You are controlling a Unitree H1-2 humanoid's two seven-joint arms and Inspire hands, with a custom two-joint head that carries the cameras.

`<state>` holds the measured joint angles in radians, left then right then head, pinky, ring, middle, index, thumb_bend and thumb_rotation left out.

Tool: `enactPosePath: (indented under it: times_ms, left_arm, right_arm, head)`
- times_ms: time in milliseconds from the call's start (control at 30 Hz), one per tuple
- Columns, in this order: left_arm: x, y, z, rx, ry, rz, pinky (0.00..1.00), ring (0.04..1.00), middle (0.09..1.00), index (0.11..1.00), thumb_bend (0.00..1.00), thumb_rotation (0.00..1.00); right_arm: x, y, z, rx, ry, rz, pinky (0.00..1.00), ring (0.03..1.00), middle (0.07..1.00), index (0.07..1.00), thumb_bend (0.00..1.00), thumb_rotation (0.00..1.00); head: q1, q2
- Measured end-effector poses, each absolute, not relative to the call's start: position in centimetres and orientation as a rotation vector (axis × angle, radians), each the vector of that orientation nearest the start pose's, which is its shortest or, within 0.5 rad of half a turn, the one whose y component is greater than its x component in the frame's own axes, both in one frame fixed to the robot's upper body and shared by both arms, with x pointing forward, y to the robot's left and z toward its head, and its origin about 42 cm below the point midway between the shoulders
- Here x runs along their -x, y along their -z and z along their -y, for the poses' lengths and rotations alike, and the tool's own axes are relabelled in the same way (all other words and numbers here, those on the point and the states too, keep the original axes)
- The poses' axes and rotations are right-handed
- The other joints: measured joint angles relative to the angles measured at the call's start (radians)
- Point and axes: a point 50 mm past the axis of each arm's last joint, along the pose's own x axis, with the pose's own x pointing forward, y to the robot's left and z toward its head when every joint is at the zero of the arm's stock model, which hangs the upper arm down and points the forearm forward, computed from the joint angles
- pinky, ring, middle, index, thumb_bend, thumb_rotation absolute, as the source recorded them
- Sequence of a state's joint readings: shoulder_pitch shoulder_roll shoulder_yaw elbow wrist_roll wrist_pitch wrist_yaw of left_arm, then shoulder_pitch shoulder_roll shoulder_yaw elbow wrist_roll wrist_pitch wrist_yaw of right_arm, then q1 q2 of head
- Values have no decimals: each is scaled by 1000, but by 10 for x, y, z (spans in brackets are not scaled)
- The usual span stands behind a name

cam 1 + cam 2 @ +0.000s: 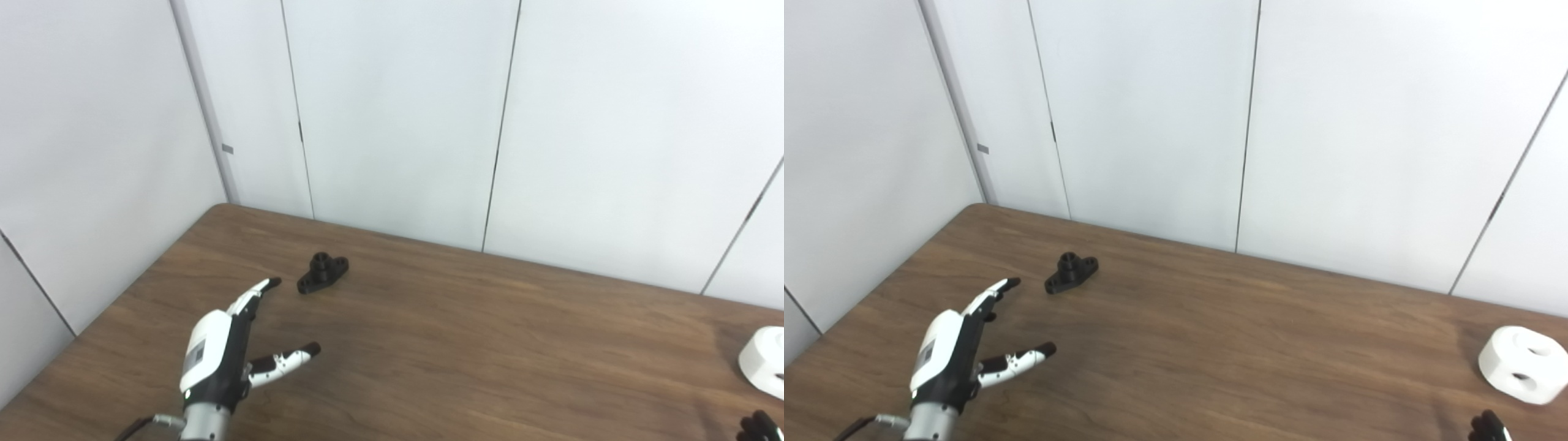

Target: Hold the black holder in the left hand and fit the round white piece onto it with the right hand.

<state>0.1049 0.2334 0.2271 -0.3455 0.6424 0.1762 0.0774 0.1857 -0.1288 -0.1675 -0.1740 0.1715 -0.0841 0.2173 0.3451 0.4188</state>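
Observation:
The black holder (323, 272) lies flat on the brown table, a small flanged piece with a raised hub, also in the right eye view (1071, 271). My left hand (229, 349) is open and empty, fingers and thumb spread, just short of the holder and to its near left. The round white piece (1523, 364), a thick disc with holes, sits on the table at the far right. Only the dark fingertips of my right hand (1488, 427) show at the bottom right corner, near the white piece and apart from it.
The wooden table (459, 343) reaches back to white wall panels. Its left edge runs diagonally close beside my left arm. The back corner of the table lies beyond the holder.

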Motion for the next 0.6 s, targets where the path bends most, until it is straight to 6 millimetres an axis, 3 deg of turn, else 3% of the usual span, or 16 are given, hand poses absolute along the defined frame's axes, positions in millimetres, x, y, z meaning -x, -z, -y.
enactPosePath:
  times_ms: [300,600]
  left_arm:
    - [-263,-179,-368,-972,-460,15,810,898,885,872,824,376]
    - [-302,-174,-374,-995,-446,-25,798,897,875,858,837,428]
  right_arm:
    - [-218,-113,294,17,-29,101,1000,1000,989,989,631,1000]
    - [-218,-113,292,23,-48,99,1000,1000,1000,1000,669,1000]
  head:
    - [-9,12]
    - [-15,18]
